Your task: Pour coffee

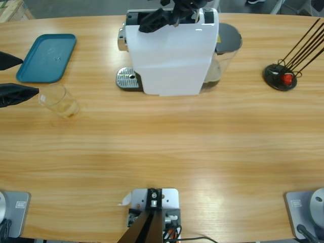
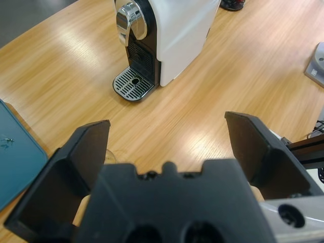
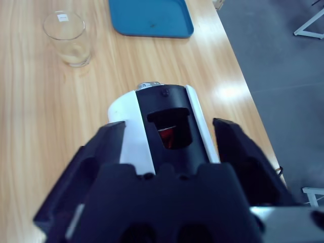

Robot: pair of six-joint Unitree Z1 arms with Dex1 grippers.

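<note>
Table (image 1: 162, 152) is carrying everything. Coffee machine (image 1: 171, 55) is sitting directly under the right gripper (image 1: 174, 15); in the right wrist view the machine's black top slot (image 3: 169, 129), with something red inside, is lying between the 2 jaws, which are spread wide and gripping nothing. Whether they are touching the machine I cannot tell. Drip grate (image 2: 133, 83) is well ahead of the left gripper (image 2: 167, 147), bare, no cup on it.

Teal tray (image 1: 46, 56) is lying just beside the left gripper (image 1: 17, 93), on the far side. Glass (image 1: 59, 100) is sitting right at the left claw's tips in the high view; in the left wrist view only a sliver of its rim (image 2: 110, 156) is showing by 1 jaw. Left jaws are standing wide apart, holding nothing.

Coffee: not seeing any dark liquid or foam. Glass is showing only a faint yellowish tint at the bottom (image 3: 76, 54).

Step, as I'm judging it: setup, before brewing. Right claw is working at the machine top, left is waiting still, high above the table. Next move is likely calling for the right claw to move away from the machine top; later the left can close on the glass and carry it to the grate under the spout (image 2: 126, 20).
</note>
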